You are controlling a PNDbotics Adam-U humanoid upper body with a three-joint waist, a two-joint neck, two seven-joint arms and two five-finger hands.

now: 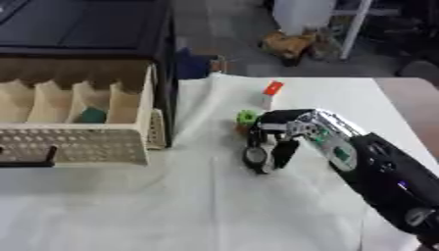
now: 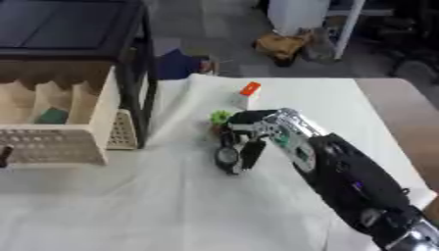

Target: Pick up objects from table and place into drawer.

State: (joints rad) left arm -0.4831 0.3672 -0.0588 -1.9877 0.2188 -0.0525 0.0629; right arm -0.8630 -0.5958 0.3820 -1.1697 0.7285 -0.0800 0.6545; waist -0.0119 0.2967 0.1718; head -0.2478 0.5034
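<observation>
My right hand (image 1: 276, 131) reaches in from the lower right over the white cloth, fingers curled down round a small dark round object (image 1: 256, 157) with a pale face. Just behind the hand sits a small green thing (image 1: 246, 117) with a bit of orange under it. Farther back stands a small white block with an orange-red top (image 1: 271, 91). At the left the beige drawer (image 1: 85, 143) is pulled open, split by dividers, with a dark green item (image 1: 91, 115) in one compartment. My left hand shows in neither view.
A black cabinet frame (image 1: 167, 73) holds the drawer, its post standing beside the cloth. A black handle (image 1: 30, 159) sticks out at the drawer's front. The table's brown edge (image 1: 416, 98) shows at the right. Clutter lies on the floor beyond.
</observation>
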